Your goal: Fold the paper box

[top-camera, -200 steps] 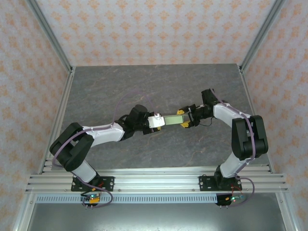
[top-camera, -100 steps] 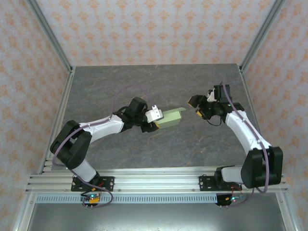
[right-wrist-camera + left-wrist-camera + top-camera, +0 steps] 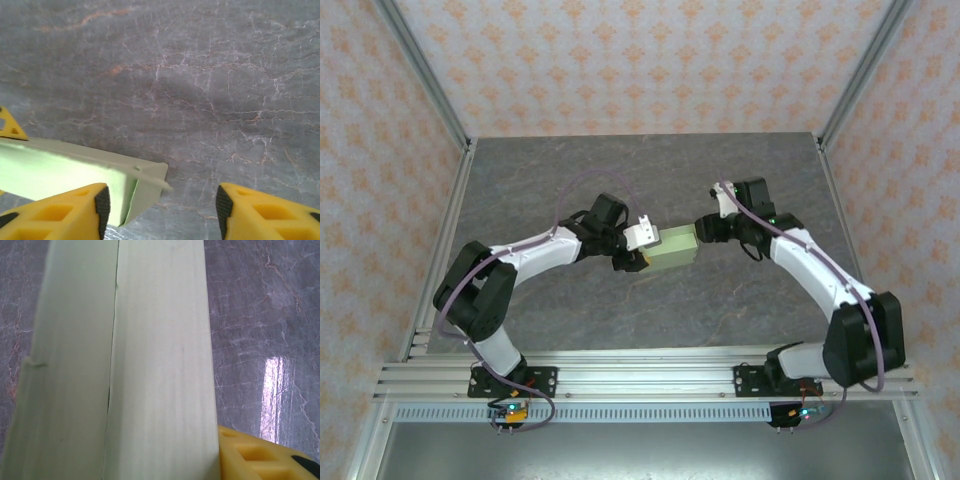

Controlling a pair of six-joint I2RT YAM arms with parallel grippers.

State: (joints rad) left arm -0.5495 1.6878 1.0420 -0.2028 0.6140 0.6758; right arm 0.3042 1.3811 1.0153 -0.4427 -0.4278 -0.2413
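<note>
A pale light-green, thin-cardboard paper box (image 3: 673, 248), partly folded into a small rectangular block, not yet closed, sits over the middle of the grey marbled tabletop (image 3: 570, 310), with one end pinched in the fingers of the left gripper (image 3: 648, 252). The left wrist view shows a thin seam running lengthwise down its broad face and a yellow finger (image 3: 260, 457) tight against its edge. The right gripper (image 3: 700, 230) is at the opposite end with its fingers spread wide, one (image 3: 50, 212) touching the box's corner, where a small end flap juts out.
</note>
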